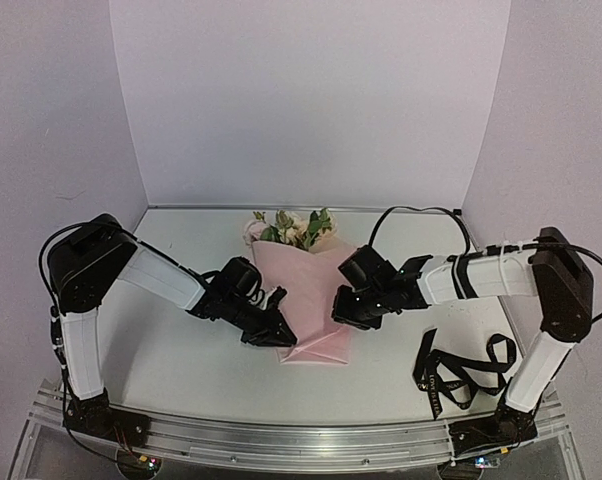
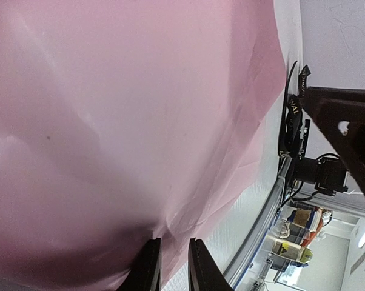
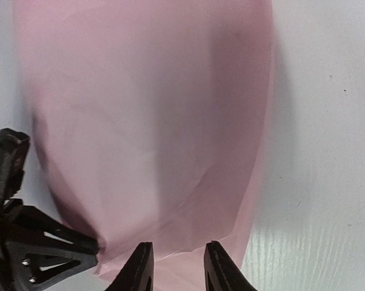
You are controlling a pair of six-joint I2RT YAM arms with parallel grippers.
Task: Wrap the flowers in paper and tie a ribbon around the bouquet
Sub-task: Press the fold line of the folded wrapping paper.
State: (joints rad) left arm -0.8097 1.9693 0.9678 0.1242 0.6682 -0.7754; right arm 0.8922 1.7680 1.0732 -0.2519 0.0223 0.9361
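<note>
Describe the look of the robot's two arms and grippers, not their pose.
The left arm and right arm have white sleeved links between bulky black joints, with thin black cables looping along them. The left gripper and right gripper are black, each with two flat, tapering fingers.

Flat-lying bouquet (image 1: 303, 280) of flowers (image 1: 293, 228) in pink paper (image 1: 316, 335); black ribbon (image 1: 430, 385) looped apart, right.

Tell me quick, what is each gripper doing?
Left gripper: open, at the paper's edge.
Right gripper: open, holding nothing, tips over the paper's edge.
</note>
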